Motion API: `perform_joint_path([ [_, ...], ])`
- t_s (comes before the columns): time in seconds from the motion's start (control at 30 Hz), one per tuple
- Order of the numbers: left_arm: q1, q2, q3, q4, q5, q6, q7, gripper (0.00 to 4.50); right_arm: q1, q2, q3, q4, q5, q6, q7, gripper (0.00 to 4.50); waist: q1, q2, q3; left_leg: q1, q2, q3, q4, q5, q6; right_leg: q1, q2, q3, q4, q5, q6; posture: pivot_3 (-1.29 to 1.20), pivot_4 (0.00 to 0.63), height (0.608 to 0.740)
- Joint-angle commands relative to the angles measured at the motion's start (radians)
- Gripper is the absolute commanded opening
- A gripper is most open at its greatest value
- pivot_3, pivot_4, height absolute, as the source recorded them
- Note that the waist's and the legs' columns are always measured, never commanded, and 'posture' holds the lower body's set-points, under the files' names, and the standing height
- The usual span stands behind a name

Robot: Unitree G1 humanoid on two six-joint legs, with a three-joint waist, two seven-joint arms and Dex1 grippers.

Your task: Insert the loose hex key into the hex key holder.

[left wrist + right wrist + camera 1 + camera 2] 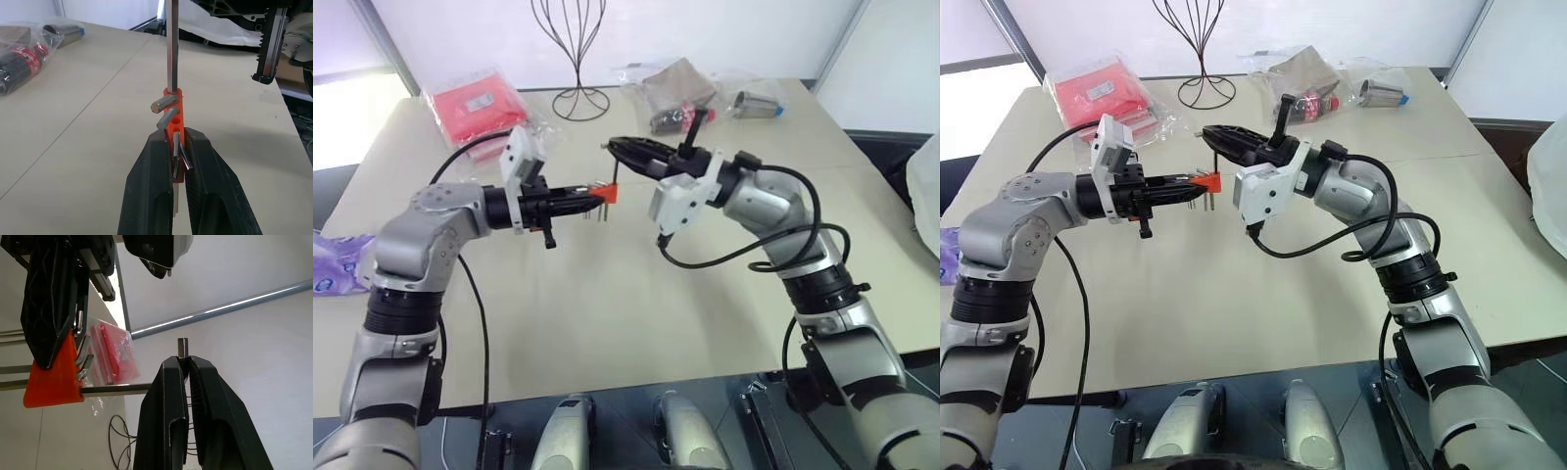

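My left gripper (592,193) is shut on the orange hex key holder (173,110), held level above the table. Short grey keys stick out of the holder's side. The loose hex key (171,49) is a thin silver rod whose long arm sits in the hole at the holder's outer end. It runs from there to my right gripper (183,360), and its short bent end shows between those fingertips. The right gripper (1205,132) hangs just above and behind the holder (1205,182), its two fingers closed around the key's bend.
On the beige table (607,313) lie red packets in clear plastic (475,103) at the back left. A black wire stand (578,59) rises at the back middle, with plastic bags (680,93) and a metal cylinder (756,103) at the back right. A purple packet (337,264) lies far left.
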Motion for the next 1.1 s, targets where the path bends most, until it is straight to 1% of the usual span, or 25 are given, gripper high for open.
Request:
perform_joint_path([
  [0.03,-0.017,0.004,0.017,-0.030,-0.013,-0.012,-0.003,0.00,-0.018,0.010,-0.003,-0.051,0.028,-0.001,0.004,1.53,0.000,0.000,0.000,0.000,0.000,0.000,0.000,0.000,0.000,0.000,0.000,0.000,0.000,0.000,0.000,0.00,0.150,0.740],
  [0.07,-0.017,0.003,0.017,-0.030,-0.013,-0.013,-0.002,0.00,-0.018,0.010,0.000,-0.056,0.030,0.006,0.009,2.12,0.000,0.000,0.000,0.000,0.000,0.000,0.000,0.000,0.000,0.000,0.000,0.000,0.000,0.000,0.000,0.00,0.150,0.740],
  [0.1,-0.016,0.003,0.017,-0.031,-0.013,-0.013,-0.002,0.00,-0.016,0.009,0.003,-0.062,0.032,0.012,0.016,2.52,0.000,0.000,0.000,0.000,0.000,0.000,0.000,0.000,0.000,0.000,0.000,0.000,0.000,0.000,0.000,0.00,0.150,0.740],
  [0.13,-0.015,0.002,0.016,-0.031,-0.013,-0.013,-0.001,0.00,-0.014,0.008,0.005,-0.070,0.039,0.019,0.027,3.04,0.001,0.000,0.000,0.000,0.000,0.000,0.000,0.000,0.000,0.000,0.000,0.000,0.000,0.000,0.000,0.00,0.150,0.740],
  [0.17,-0.014,0.002,0.016,-0.032,-0.013,-0.012,-0.001,0.00,-0.007,0.000,0.009,-0.086,0.060,0.040,0.058,3.47,0.001,0.000,0.000,0.000,0.000,0.000,0.000,0.000,0.000,0.000,0.000,0.000,0.000,0.000,0.000,0.00,0.150,0.740],
  [0.27,-0.013,0.002,0.017,-0.033,-0.013,-0.012,0.000,0.00,0.038,-0.071,0.011,-0.156,0.143,0.111,0.188,3.47,0.003,0.000,0.000,0.000,0.000,0.000,0.000,0.000,0.000,0.001,0.000,0.000,0.000,0.000,0.000,0.00,0.150,0.740],
  [0.43,-0.005,-0.007,0.016,-0.033,-0.014,-0.011,0.005,0.00,0.215,-0.270,-0.002,-0.279,0.238,0.244,0.392,3.47,0.018,0.000,0.000,0.000,0.000,-0.001,0.002,0.000,0.001,0.003,-0.001,-0.002,-0.001,0.000,0.000,0.00,0.150,0.740],
  [0.5,-0.001,-0.019,0.014,-0.034,-0.017,-0.007,0.012,0.00,0.296,-0.342,-0.023,-0.320,0.251,0.308,0.438,3.47,0.025,0.000,0.000,0.000,0.000,0.000,0.003,0.000,0.001,0.004,-0.001,-0.002,-0.001,0.000,0.000,0.00,0.150,0.740],
  [0.6,0.001,-0.054,0.005,-0.029,-0.018,-0.001,0.035,0.00,0.366,-0.394,-0.070,-0.335,0.236,0.362,0.425,3.47,0.027,0.000,0.000,0.001,0.000,0.000,0.004,0.000,0.001,0.004,0.000,-0.003,0.000,0.000,0.000,0.00,0.150,0.740],
  [0.63,-0.002,-0.080,-0.002,-0.024,-0.019,0.003,0.051,0.00,0.379,-0.406,-0.091,-0.339,0.235,0.391,0.416,3.47,0.027,0.000,0.000,0.001,0.000,0.000,0.005,0.000,0.001,0.004,0.000,-0.003,0.000,0.000,0.000,0.00,0.150,0.740],
  [0.73,-0.007,-0.138,-0.023,-0.012,-0.019,0.026,0.079,0.00,0.390,-0.424,-0.135,-0.353,0.228,0.453,0.396,3.47,0.028,0.000,0.000,0.000,0.000,0.000,0.008,0.000,0.001,0.006,0.001,-0.004,0.001,0.000,0.000,0.00,0.150,0.740],
  [0.87,0.006,-0.212,-0.058,-0.015,-0.045,0.104,0.112,0.00,0.403,-0.441,-0.185,-0.369,0.207,0.503,0.369,3.47,0.030,0.000,0.000,-0.001,0.000,-0.002,0.011,-0.001,0.002,0.007,0.001,-0.006,0.001,0.000,0.000,0.00,0.150,0.740],
  [1.1,0.052,-0.347,-0.076,0.062,-0.037,0.133,0.194,0.00,0.434,-0.517,-0.282,-0.379,0.196,0.551,0.354,3.47,0.032,0.000,0.000,-0.001,0.000,-0.002,0.013,-0.002,0.003,0.008,0.000,-0.007,0.000,0.000,0.000,0.00,0.150,0.740],
])
